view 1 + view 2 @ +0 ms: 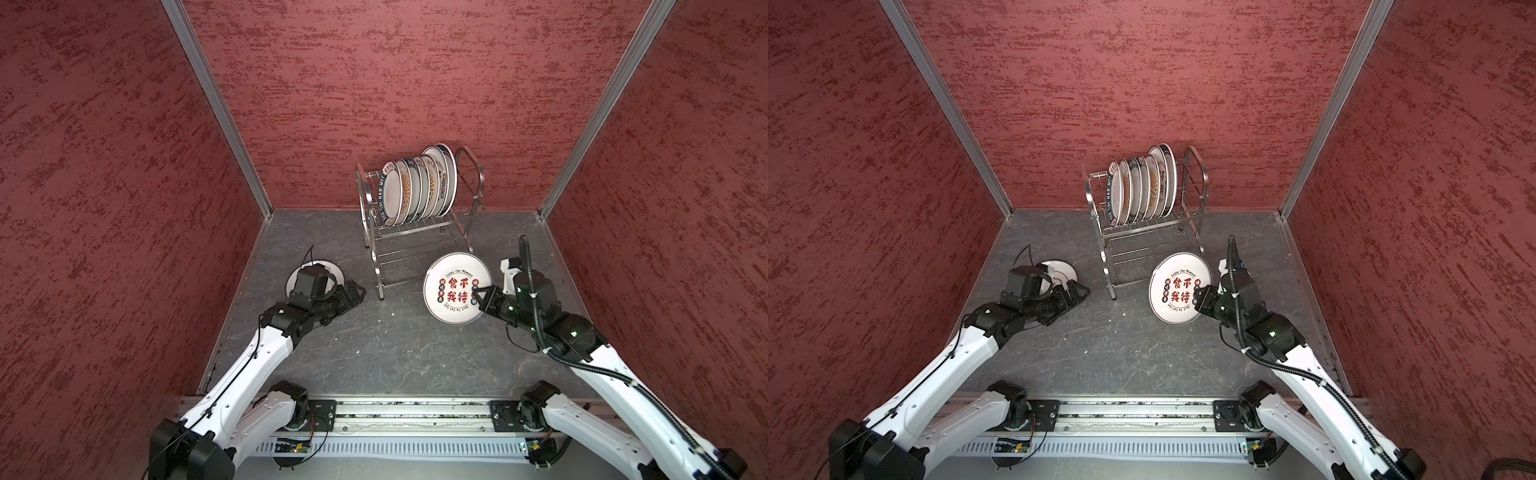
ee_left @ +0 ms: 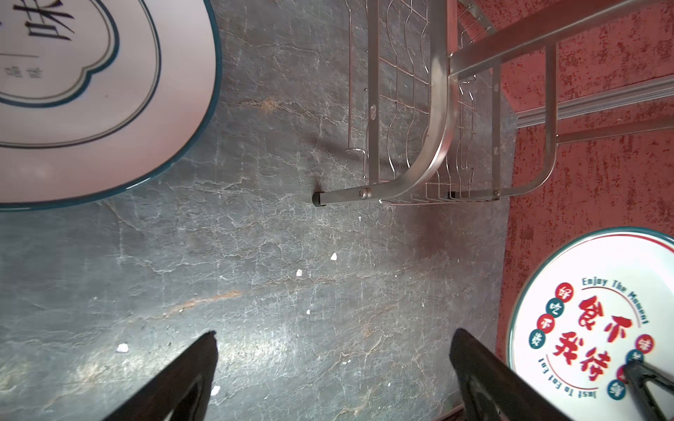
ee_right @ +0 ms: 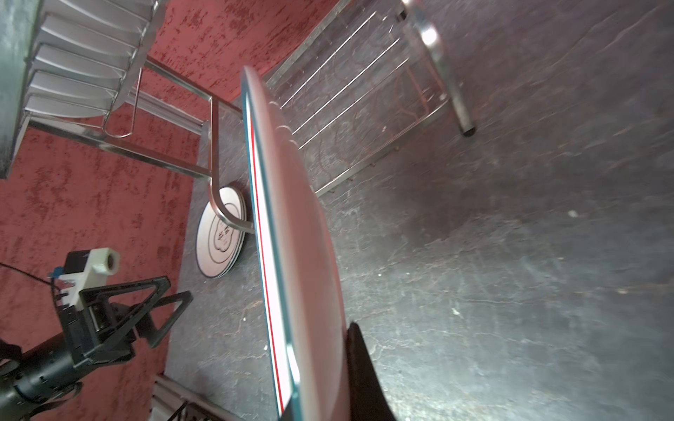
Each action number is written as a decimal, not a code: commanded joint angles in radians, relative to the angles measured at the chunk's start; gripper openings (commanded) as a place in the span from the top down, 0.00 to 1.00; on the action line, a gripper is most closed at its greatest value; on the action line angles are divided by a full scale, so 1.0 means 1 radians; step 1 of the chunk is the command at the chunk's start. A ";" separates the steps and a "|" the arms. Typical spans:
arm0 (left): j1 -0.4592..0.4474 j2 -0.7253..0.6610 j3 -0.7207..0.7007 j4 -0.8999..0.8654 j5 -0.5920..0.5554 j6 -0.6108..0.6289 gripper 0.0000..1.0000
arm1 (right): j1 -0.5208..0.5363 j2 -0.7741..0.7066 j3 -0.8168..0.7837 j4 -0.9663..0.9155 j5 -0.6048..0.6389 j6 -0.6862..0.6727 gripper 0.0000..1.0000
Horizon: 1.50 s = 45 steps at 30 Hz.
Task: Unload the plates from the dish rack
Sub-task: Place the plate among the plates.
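Right claw [image 1: 478, 294] clamped on rim of red-lettered plate [image 1: 455, 286], held tilted over table [image 1: 395, 353], just beside dish rack [image 1: 378, 266]. Left claw [image 1: 358, 291] spread wide, empty (teal-rimmed plate [image 2: 91, 91] lies flat nearby). Row of plates [image 1: 415, 187] stands upright on rack's top tier.

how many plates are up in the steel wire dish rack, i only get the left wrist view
Observer: About eight round white plates stand on edge in the upper tier of the shiny steel wire dish rack.
Operator: is the right hand gripping that red-character plate or just touching it
Observer: Gripping: the right hand is shut on the rim of the round white red-character plate, held tilted.
Operator: one plate on the table by my arm
Observer: The round white teal-rimmed plate there shows more than one rim in the right wrist view, so probably a stack.
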 commanded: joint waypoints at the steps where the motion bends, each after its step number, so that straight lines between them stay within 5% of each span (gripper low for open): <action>1: -0.006 -0.001 -0.026 0.081 0.015 -0.037 0.01 | -0.003 0.029 -0.024 0.242 -0.140 0.087 1.00; 8: -0.019 0.018 -0.028 0.142 0.044 -0.049 0.00 | 0.000 0.123 -0.096 0.469 -0.260 0.168 1.00; 36: -0.057 0.128 -0.046 0.405 0.183 -0.103 0.09 | 0.056 0.333 -0.092 0.713 -0.338 0.235 1.00; 45: -0.086 0.140 -0.057 0.456 0.199 -0.109 0.29 | 0.075 0.376 -0.084 0.759 -0.354 0.249 1.00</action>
